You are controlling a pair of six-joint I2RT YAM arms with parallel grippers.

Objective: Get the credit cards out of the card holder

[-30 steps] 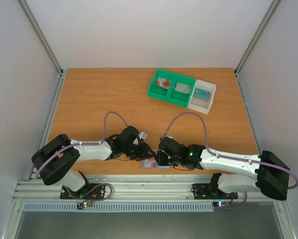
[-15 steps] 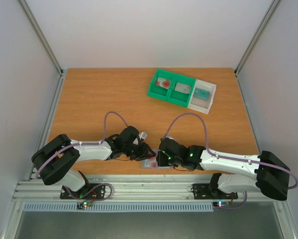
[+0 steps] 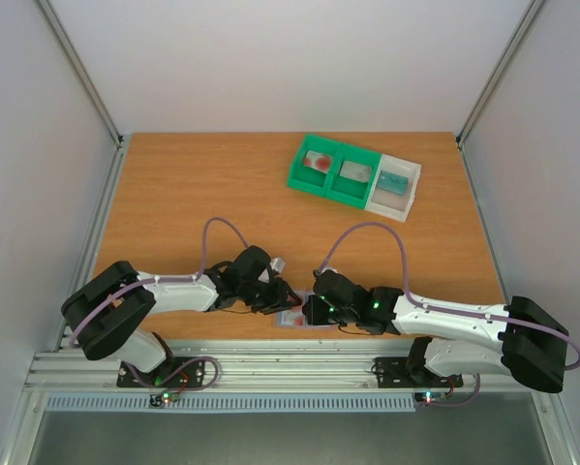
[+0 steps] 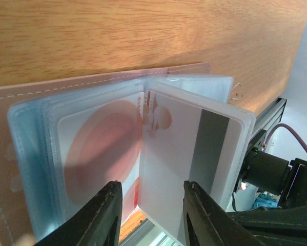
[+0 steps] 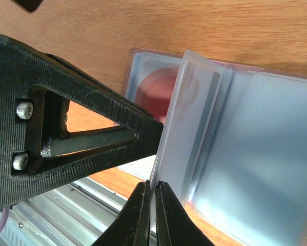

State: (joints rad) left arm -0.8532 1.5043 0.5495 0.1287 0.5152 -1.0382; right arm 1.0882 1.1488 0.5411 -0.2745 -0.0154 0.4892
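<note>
The card holder lies open at the table's near edge, its clear sleeves fanned out. A whitish credit card with a big red round blotch sits in the left sleeve. A second credit card, whitish with a dark stripe, stands up from the centre crease. My right gripper is shut on that card's lower edge. My left gripper is open, with its fingers on either side of the standing card's near corner and not touching it.
A green and white compartment tray with cards in its sections stands at the back right. The metal rail runs just below the holder. My left gripper's black finger fills the left of the right wrist view.
My right gripper has closed on the standing card's edge. The left arm has stayed put.
</note>
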